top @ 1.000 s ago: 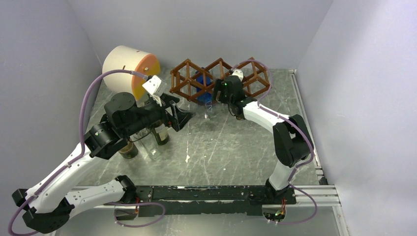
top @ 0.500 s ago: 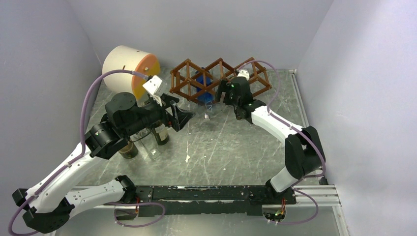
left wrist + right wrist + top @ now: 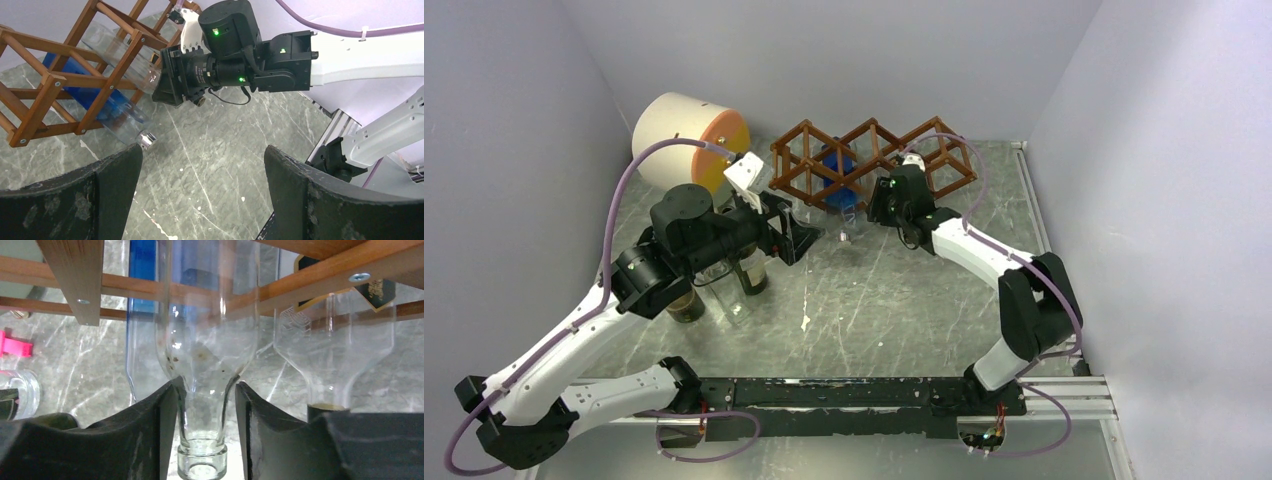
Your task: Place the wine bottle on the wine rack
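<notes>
Left arm: bent at the elbow, forearm reaching over the standing bottles [image 3: 749, 275]. Left gripper [image 3: 200, 170] spread wide, holding nothing. Parked clear of the work, I judge.

Wine rack [image 3: 116, 75], back of the table [image 3: 894, 300]: a blue bottle [image 3: 836, 163] lies in one cell. The clear wine bottle [image 3: 207, 340] lies in the lattice, neck poking out at the front.

Right arm: stretched forward and low, wrist level with that neck. Right gripper [image 3: 205, 390] closing around the neck, not yet clamped. Holding there will probably let it steer the body deeper; seating looks nearly done.
</notes>
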You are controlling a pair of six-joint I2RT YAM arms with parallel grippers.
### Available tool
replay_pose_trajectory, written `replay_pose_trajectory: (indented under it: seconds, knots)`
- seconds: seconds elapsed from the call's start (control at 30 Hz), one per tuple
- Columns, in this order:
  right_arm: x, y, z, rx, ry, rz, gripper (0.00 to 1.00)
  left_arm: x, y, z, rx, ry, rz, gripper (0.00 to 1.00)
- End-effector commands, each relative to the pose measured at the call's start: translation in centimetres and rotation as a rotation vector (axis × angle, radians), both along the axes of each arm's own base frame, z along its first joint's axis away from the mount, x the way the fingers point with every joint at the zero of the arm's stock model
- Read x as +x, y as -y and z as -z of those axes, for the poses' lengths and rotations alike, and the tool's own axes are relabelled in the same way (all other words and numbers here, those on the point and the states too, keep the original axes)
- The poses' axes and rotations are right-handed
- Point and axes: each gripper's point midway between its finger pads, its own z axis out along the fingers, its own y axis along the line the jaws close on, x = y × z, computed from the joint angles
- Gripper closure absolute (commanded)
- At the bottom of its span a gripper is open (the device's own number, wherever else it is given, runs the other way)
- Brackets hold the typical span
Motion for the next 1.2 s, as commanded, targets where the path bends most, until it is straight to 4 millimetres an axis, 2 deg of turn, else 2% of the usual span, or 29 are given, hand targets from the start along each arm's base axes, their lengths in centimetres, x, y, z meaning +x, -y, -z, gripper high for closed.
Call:
replay_pose_trajectory:
  seconds: [0.0, 0.23, 0.3, 0.43, 0.57, 0.73, 0.8, 0.9, 1.03, 1.17]
  knots:
    - [1.9, -0.1, -0.8, -0.005, 0.039, 0.019, 0.55, -0.1, -0.3, -1.3, -0.017, 0.017, -0.009, 0.05]
    - [3.1, -0.2, -0.7, -0.016, 0.049, 0.038, 0.57, 0.0, -0.6, -1.1, -0.013, 0.012, -0.028, 0.05]
    - [2.9, -0.3, -0.5, -0.014, 0.040, 0.028, 0.52, 0.1, -0.6, -1.0, -0.010, 0.008, -0.032, 0.05]
    - [2.1, -0.3, -1.1, -0.001, 0.028, 0.015, 0.33, 0.1, -0.7, -1.0, -0.007, 0.008, -0.035, 0.05]
    - [0.7, 0.3, -3.1, 0.005, 0.051, 0.002, 0.26, 0.3, -1.1, -1.3, -0.007, 0.016, -0.057, 0.05]
    - [-2.1, 0.8, -6.1, 0.014, 0.070, -0.047, 0.25, 0.4, -2.4, -2.3, -0.002, 0.042, -0.108, 0.05]
    - [-3.3, 0.0, -7.4, 0.042, 0.093, -0.105, 0.25, 0.4, -3.2, -3.0, -0.007, 0.062, -0.134, 0.05]
    - [-5.7, -3.1, -10.0, 0.061, 0.165, -0.242, 0.26, 0.4, -4.6, -4.4, -0.017, 0.098, -0.184, 0.05]
    - [-9.4, -8.1, -14.1, 0.099, 0.287, -0.412, 0.26, 0.3, -6.8, -6.4, -0.060, 0.140, -0.269, 0.05]
    - [-12.9, -13.6, -16.8, 0.169, 0.364, -0.567, 0.26, 0.1, -9.3, -7.4, -0.141, 0.144, -0.374, 0.05]
